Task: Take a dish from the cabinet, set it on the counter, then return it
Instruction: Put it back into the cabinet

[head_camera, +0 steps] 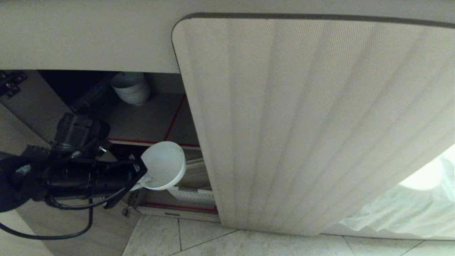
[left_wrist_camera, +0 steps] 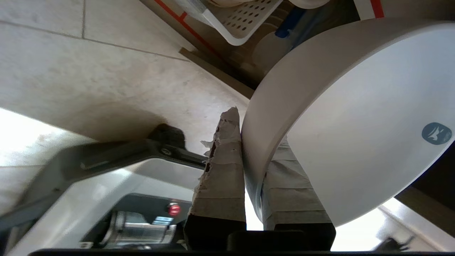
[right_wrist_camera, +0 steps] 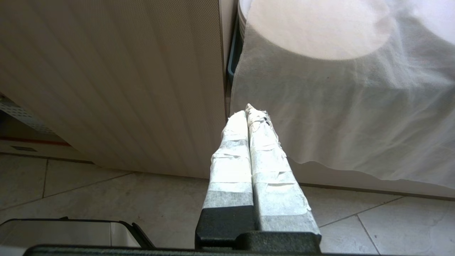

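White bowl (head_camera: 164,164) lower left of centre, outside cabinet (head_camera: 149,124), pinched by rim in my left end effector (left_wrist_camera: 253,167). Thin rim hold, I fear slip or door (head_camera: 302,124) knock. Right end effector (right_wrist_camera: 249,121) closed, empty.

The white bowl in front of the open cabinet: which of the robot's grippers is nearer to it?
Left. The left gripper pinches the white bowl by its rim, in front of the open cabinet. The right gripper hangs apart, shut and empty, by the fluted door.
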`<state>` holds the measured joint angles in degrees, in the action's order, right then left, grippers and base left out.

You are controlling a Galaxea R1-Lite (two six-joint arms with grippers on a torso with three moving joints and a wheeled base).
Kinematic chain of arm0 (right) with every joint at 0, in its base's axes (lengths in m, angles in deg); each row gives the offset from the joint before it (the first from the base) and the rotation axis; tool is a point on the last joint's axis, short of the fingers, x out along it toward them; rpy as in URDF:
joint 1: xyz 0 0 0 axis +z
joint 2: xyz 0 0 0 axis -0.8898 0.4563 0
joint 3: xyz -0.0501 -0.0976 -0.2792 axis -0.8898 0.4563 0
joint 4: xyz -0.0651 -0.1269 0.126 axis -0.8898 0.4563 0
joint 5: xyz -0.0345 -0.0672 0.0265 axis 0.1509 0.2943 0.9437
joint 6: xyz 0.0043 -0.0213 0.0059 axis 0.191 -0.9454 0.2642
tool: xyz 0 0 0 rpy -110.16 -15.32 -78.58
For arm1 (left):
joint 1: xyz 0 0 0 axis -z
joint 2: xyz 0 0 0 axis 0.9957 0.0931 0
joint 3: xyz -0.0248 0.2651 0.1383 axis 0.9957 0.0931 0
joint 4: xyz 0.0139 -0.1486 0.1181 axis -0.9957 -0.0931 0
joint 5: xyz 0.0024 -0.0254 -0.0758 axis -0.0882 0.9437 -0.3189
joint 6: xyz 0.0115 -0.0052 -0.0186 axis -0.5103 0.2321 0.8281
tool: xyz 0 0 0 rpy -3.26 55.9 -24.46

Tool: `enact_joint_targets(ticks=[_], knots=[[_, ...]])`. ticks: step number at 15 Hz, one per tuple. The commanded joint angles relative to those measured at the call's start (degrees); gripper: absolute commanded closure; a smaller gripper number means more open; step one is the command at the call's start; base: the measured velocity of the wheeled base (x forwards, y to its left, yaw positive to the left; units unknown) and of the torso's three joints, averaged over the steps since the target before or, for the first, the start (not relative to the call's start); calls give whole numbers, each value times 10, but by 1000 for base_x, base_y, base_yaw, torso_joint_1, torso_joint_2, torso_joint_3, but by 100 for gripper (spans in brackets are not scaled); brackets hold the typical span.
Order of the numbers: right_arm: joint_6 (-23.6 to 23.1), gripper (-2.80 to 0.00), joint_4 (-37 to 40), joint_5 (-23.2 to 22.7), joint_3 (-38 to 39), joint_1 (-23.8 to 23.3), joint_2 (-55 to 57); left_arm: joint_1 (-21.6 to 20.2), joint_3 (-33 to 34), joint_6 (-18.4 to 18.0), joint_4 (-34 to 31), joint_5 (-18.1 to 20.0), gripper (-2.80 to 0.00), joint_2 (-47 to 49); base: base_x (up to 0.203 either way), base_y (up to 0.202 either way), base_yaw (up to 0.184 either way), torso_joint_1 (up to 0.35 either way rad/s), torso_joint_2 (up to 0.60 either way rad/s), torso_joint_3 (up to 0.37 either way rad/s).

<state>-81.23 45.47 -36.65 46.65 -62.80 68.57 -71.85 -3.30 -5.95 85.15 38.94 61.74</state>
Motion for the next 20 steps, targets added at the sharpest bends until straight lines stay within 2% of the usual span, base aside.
enact_joint_targets(ticks=[1,7,20], knots=[[0,0,-1,0,0,0,0,-1,-15,-21,-11,1,0,10,0,0,0,0,0,0],[0,0,0,0,0,0,0,-18,-75,-25,-61,5,0,34,0,0,0,0,0,0],[0,0,0,0,0,0,0,-38,-162,-17,-55,3,0,114,0,0,0,0,0,0]])
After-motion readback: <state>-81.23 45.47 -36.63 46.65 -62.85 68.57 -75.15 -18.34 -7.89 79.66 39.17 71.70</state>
